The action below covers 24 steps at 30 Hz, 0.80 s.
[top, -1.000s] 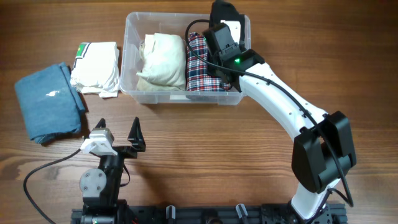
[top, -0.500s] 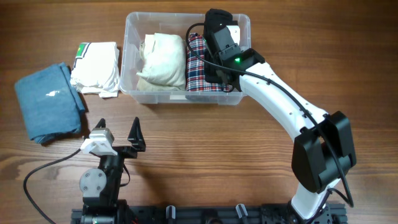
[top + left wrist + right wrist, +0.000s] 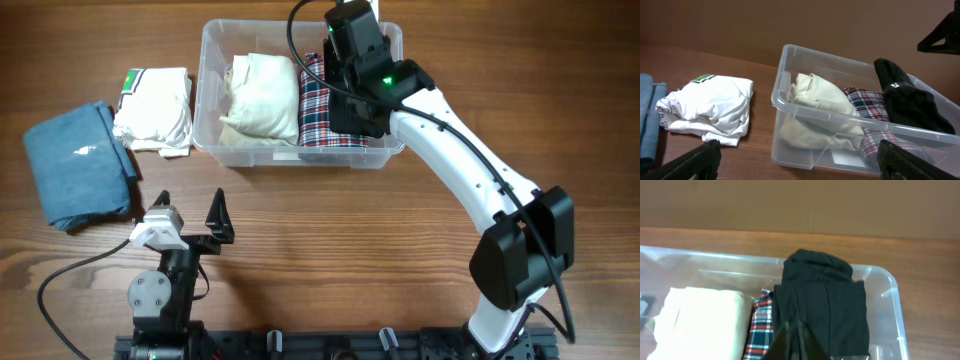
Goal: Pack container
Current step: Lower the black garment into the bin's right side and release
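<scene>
The clear container (image 3: 210,90) stands at the back of the table and holds a cream garment (image 3: 262,95) on its left and a plaid garment (image 3: 316,100) in the middle. My right gripper (image 3: 350,50) is over the container's right end. In the right wrist view its fingers (image 3: 797,330) are shut and empty above a black garment (image 3: 825,300) that stands beside the plaid one (image 3: 757,330). The left wrist view shows the black garment (image 3: 910,105) rising above the container rim (image 3: 785,105). My left gripper (image 3: 190,215) is open and empty near the front edge.
A folded white garment with a green tag (image 3: 155,108) lies just left of the container. A folded blue garment (image 3: 78,160) lies further left. Both show in the left wrist view, white (image 3: 710,102) and blue (image 3: 645,120).
My right gripper has moved toward the container's back wall and turned, and more of the container's near right part shows. The left arm has not moved.
</scene>
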{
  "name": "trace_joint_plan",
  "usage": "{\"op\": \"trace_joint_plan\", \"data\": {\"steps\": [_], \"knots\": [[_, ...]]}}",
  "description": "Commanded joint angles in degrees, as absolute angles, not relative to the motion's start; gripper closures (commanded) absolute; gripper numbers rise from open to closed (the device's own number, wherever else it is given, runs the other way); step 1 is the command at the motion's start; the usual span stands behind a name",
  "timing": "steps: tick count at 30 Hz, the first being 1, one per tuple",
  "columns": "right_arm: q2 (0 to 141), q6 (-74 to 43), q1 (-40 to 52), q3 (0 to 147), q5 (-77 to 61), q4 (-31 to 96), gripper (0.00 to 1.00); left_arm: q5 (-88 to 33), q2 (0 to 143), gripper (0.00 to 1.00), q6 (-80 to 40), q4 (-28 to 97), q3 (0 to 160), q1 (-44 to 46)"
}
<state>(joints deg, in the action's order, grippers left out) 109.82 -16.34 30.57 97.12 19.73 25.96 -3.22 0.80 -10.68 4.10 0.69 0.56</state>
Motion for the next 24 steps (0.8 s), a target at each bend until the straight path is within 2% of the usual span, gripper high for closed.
{"op": "trace_joint_plan", "data": {"steps": [1, 11, 19, 21, 24], "knots": [[113.5, -15.1, 30.1, 97.9, 20.3, 24.9, 0.96, -2.9, 0.4, 0.0, -11.2, 4.3, 0.3, 0.1], [123.1, -16.7, 27.3, 97.9, 16.0, 25.7, 0.96, -2.9, 0.4, 0.0, -11.2, 4.3, 0.3, 0.1], [115.9, -16.6, 27.4, 97.9, 16.0, 25.6, 0.95, -2.9, 0.4, 0.0, -11.2, 4.3, 0.3, 0.1], [109.6, -16.6, 27.3, 97.9, 16.0, 26.3, 0.91, -2.9, 0.4, 0.0, -11.2, 4.3, 0.3, 0.1], [101.9, -16.5, 26.4, 97.9, 17.1, 27.0, 0.7, -2.9, 0.4, 0.0, -11.2, 4.3, 0.3, 0.1]]}}
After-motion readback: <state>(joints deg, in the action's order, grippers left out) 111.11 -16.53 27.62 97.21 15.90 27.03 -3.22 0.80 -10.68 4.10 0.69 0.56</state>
